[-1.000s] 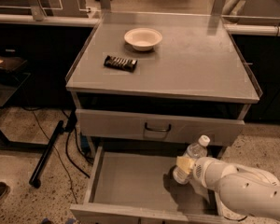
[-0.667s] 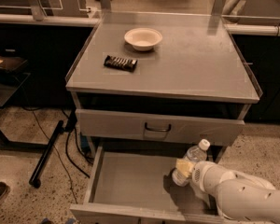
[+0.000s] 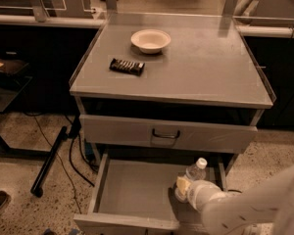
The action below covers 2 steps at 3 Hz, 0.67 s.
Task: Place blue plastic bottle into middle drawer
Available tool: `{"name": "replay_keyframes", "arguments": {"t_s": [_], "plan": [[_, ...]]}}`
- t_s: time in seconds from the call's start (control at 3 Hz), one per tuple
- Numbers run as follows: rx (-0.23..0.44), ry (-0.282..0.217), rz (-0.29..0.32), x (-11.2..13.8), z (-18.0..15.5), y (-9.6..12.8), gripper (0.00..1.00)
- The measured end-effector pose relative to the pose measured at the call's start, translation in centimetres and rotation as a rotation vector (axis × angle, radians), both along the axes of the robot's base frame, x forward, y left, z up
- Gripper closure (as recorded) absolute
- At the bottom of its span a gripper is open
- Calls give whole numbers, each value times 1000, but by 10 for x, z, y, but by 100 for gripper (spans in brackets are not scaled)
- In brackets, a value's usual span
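Jaws clamp the one blue plastic bottle (image 3: 196, 171); gripper (image 3: 183, 186) sits inside the open middle drawer (image 3: 132, 192); one bowl (image 3: 150, 39), one snack bar (image 3: 127, 66) above.

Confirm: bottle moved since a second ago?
Yes. The bottle, held by the gripper at the open drawer's right, sits lower and slightly further left than before.

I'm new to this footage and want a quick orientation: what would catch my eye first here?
The open middle drawer at the bottom stands out, with the blue plastic bottle upright at its right side and the gripper close against the bottle's lower part. On the cabinet top above, a white bowl sits near the back and a dark snack bar lies left of it, nearer the front.
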<state>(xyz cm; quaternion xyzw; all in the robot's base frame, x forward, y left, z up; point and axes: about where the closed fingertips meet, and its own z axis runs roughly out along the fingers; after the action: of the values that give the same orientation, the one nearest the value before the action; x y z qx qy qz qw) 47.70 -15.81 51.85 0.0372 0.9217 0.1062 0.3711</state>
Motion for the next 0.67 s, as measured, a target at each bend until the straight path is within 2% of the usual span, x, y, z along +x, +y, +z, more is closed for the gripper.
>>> {"name": "replay_keyframes", "arguments": {"t_s": [0.33,0.67], "plan": [[3,-61,-93,14,9,-15,100],[11,-38,-95,7,-2,-7,100]]}}
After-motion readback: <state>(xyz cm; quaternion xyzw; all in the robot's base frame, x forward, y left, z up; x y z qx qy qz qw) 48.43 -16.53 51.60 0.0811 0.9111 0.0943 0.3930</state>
